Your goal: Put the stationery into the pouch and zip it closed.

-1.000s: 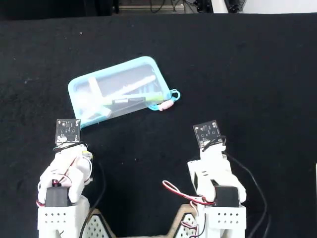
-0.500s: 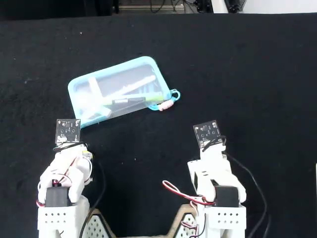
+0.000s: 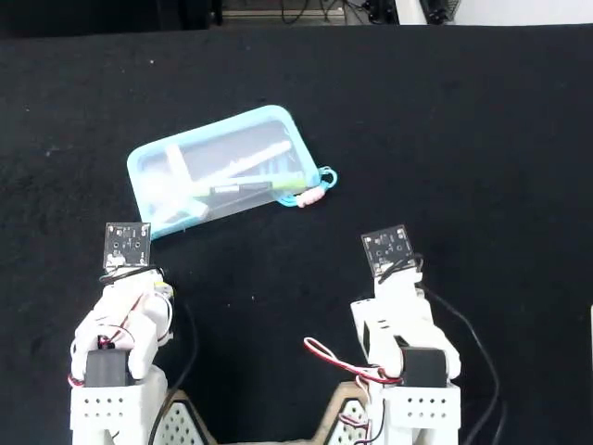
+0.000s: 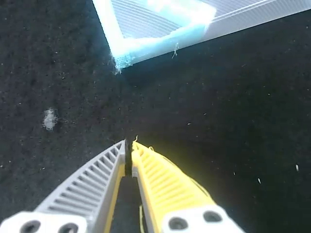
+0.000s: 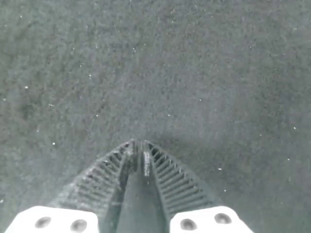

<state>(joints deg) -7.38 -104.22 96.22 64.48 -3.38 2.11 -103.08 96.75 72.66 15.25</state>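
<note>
Stationery (image 3: pixel 248 160) inside pale-blue pouch (image 3: pixel 211 126)

No legible text or number, even on the pouch (image 3: pixel 222 167)

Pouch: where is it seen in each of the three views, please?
High view: the pouch lies left of centre, beyond the left arm.
Left wrist view: its light-blue corner lies just ahead of the left gripper.
Right wrist view: the right gripper over black cloth.
Shared landmark: the black cloth.
</note>
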